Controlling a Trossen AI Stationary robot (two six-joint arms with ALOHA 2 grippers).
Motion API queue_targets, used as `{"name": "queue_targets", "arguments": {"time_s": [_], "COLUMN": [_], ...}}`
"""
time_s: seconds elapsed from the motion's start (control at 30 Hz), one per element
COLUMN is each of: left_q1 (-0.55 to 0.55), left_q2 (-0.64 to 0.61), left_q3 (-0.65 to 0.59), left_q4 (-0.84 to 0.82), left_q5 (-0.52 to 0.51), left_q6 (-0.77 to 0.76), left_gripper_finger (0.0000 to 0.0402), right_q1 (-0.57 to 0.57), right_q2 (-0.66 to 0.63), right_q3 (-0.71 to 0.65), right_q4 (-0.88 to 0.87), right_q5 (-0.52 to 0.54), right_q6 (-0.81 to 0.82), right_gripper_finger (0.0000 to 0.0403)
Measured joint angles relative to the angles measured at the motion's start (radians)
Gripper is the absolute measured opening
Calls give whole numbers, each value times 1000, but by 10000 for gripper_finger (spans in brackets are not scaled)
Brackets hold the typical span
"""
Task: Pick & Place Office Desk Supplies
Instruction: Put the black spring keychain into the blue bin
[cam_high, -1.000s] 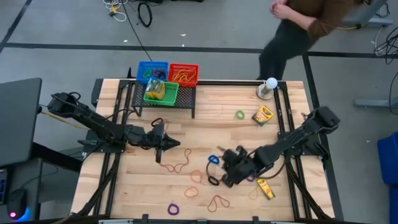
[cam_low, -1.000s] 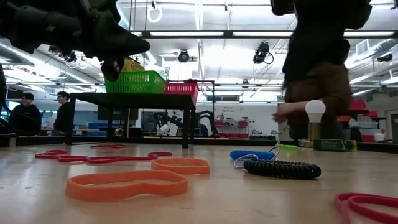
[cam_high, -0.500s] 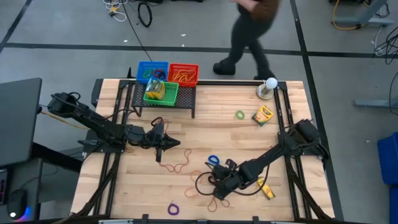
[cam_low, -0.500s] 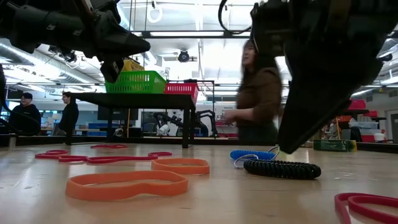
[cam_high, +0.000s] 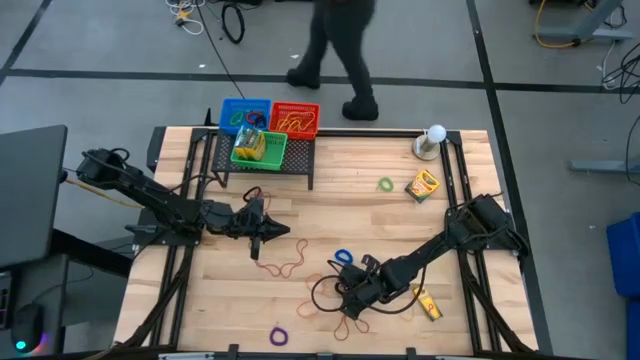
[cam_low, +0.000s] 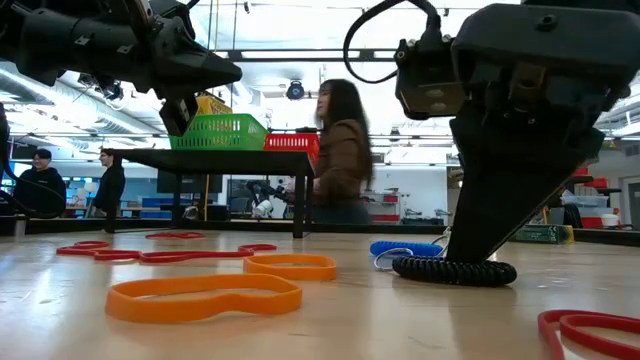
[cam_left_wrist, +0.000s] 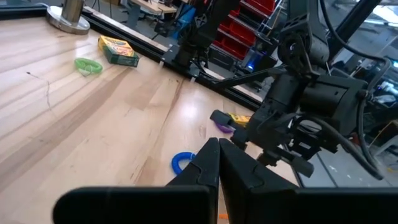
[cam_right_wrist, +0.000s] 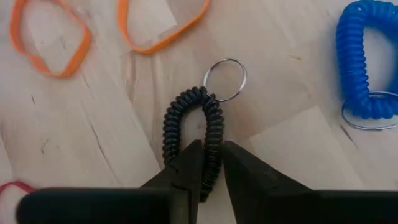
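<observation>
At the near edge of the tabletop (cam_high: 400, 165), the right pincer (cam_right_wrist: 208, 163) is down on the black coiled keyring loop (cam_right_wrist: 191, 127), its fingers pinching one strand at the loop's near end. The loop's long axis runs straight ahead of the pincer, its steel ring (cam_right_wrist: 224, 79) at the far tip, so a straight lift looks enough. Farther off, the left pincer (cam_high: 272, 231) hangs pressed together and empty, well apart from this coil.
</observation>
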Motion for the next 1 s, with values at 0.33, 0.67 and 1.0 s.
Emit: {"name": "queue_targets", "arguments": {"time_s": [0.33, 0.67, 1.0], "left_q1": [7, 36, 120], "left_q2": [0, 0, 0], "left_q3": [0, 1, 5], "left_q4": [-5, -7, -8], "left_q5": [-46, -54, -78], "left_q6": [-57, -85, -217], "left_gripper_finger": [14, 21, 59], "right_q1": [-14, -31, -184], "right_q2": [-5, -126, -266], "right_q3": [-1, -3, -2], "right_q4": [10, -13, -15], "right_q5": [-16, 25, 250], "right_q6": [-16, -75, -208], "right_gripper_finger": [21, 20, 20]}}
